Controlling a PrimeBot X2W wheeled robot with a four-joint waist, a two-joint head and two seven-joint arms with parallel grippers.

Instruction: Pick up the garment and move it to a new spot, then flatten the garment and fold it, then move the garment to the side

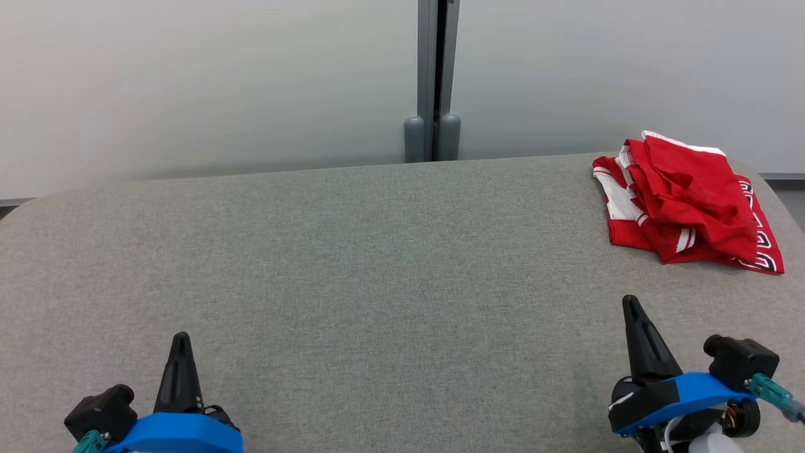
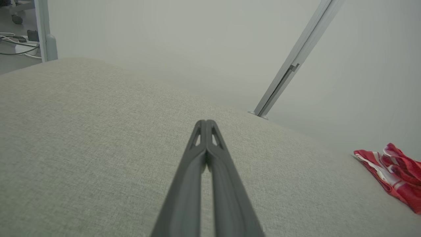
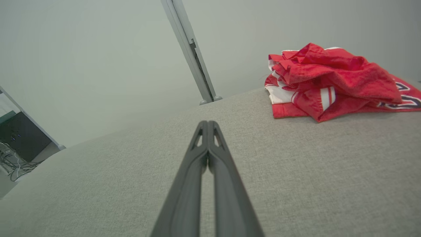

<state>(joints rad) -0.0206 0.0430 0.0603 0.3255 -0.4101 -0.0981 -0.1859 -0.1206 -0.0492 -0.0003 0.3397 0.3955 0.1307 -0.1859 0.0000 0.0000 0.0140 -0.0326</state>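
Red fabric with white stripes and dark lettering: the garment [image 1: 685,201] lies in a crumpled, loosely folded heap at the far right corner of the table [image 1: 377,251], close to the rear edge. Grey woven cloth covers the table.

The left end effector [image 1: 181,343] is at the near left over the table. Its two fingers are pressed together at the tips with nothing between them. The right end effector [image 1: 631,307] is at the near right, likewise fully closed and empty, fingers pointing toward the far edge.

The garment lies ahead of the right end effector, apart from it, and well apart from the left end effector. Pale wall panels joined by a grey post [image 1: 434,82] stand behind the table.
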